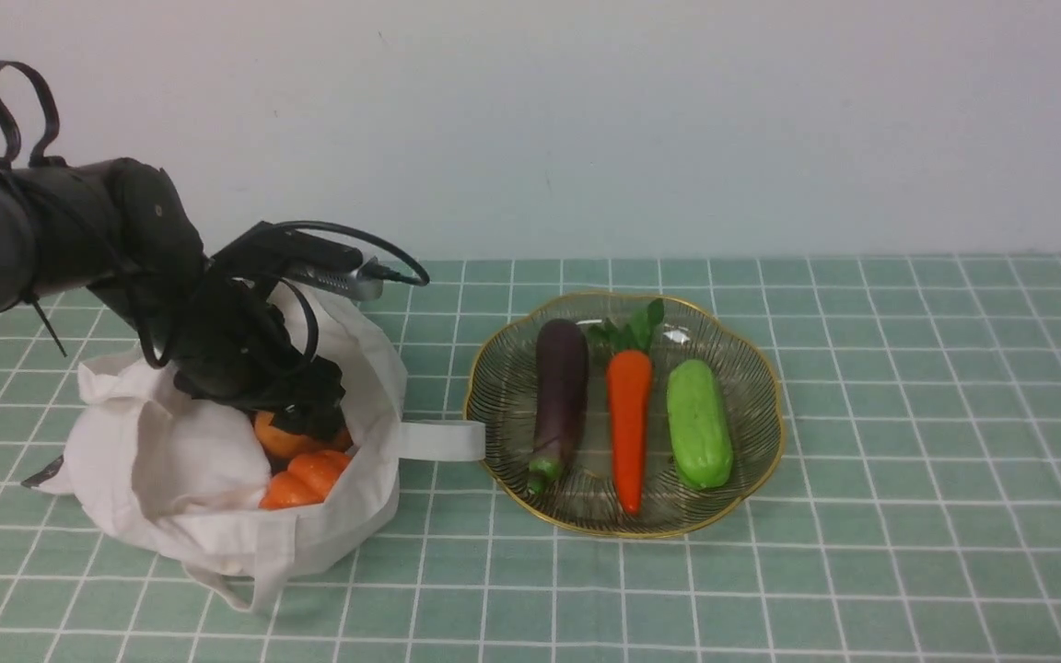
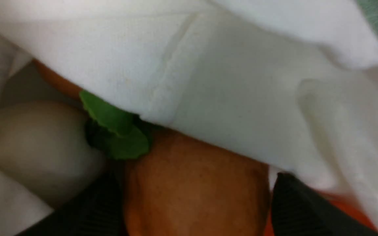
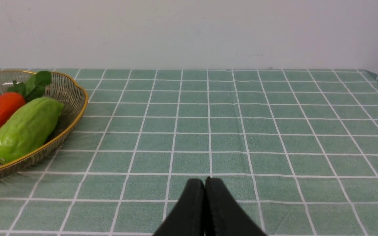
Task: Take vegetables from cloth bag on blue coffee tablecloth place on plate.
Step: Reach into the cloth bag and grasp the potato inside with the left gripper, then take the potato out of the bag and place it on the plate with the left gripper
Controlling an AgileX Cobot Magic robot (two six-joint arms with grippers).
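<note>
Left gripper (image 2: pixel 195 205): fingers spread wide around orange vegetable (image 2: pixel 195 183) in cloth bag (image 1: pixel 374 516), left; grip unconfirmed. Centred closure, clear of canvas, was advisable.

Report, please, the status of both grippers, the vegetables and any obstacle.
Left gripper open around orange vegetable inside bag; right gripper shut. Three vegetables on plate. Bag's fabric overhangs the orange one.
</note>
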